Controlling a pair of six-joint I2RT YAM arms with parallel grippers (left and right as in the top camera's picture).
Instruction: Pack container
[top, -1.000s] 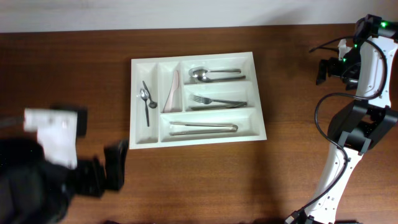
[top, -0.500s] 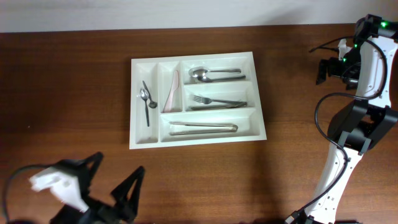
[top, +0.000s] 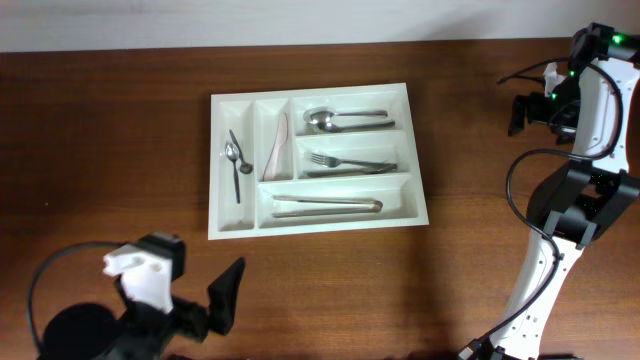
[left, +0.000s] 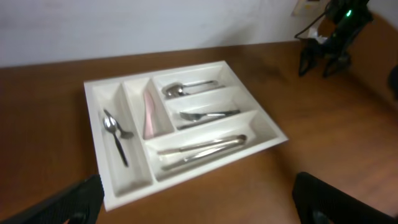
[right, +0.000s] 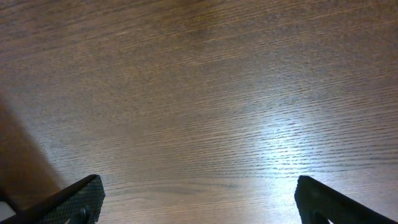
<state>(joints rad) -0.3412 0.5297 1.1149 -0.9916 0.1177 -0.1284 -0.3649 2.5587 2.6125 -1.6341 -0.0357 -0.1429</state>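
Note:
The container (top: 418, 205) is a white cutlery tray at the table's middle, also seen in the left wrist view (left: 261, 118). It holds a small spoon (top: 236, 165), a pink knife (top: 278, 143), spoons (top: 340, 119), forks (top: 345, 161) and long steel pieces (top: 325, 205). My left gripper (top: 200, 290) hovers at the near left edge, open and empty, facing the tray (left: 202, 208). My right gripper (top: 522, 108) is raised at the far right, open, with only bare wood between its fingers (right: 199, 208).
The right arm's base and black cables (top: 530, 250) take up the table's right side. The table's back edge meets a white wall (top: 300, 20). The left arm's dark body fills the near left corner (top: 90, 335).
The left arm has swung from the table's left side down to the near left corner and now points at the tray. The right arm and the tray have not moved.

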